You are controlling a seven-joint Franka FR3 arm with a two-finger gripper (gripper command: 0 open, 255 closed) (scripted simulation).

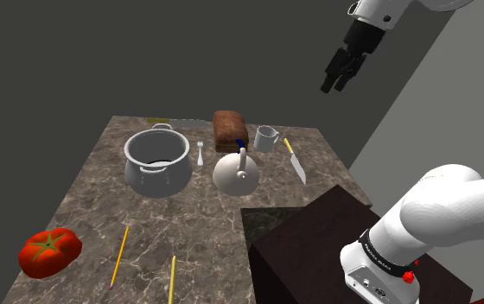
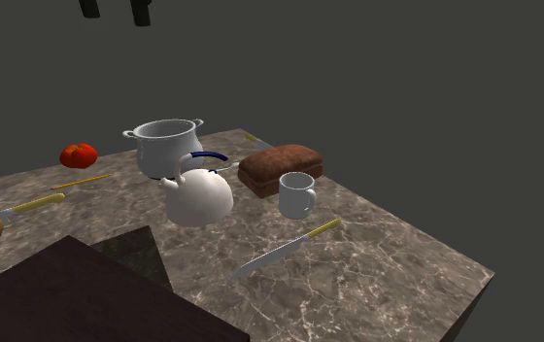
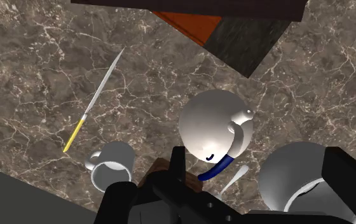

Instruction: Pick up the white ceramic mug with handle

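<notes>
The white mug [image 1: 266, 137] stands upright on the marble table [image 1: 188, 216] near its far edge, handle toward the shoulder view's right. It sits between a brown loaf [image 1: 230, 129] and a yellow-handled knife [image 1: 295, 161]. The mug [image 2: 296, 194] also stands in front of the loaf in the second exterior view, and the mug [image 3: 113, 165] appears from above in the wrist view. My gripper [image 1: 337, 85] hangs high above the table's far right corner, well clear of the mug. Its fingers are open with nothing between them, as seen on the gripper [image 2: 115, 8] and the gripper [image 3: 262, 181].
A white kettle [image 1: 236, 174] with a blue handle sits in front of the mug. A grey pot [image 1: 157, 161], a spoon [image 1: 200, 152], a tomato [image 1: 49, 250] and two yellow sticks [image 1: 120, 254] lie further toward the shoulder view's left. The dark stand [image 1: 335, 250] is at lower right.
</notes>
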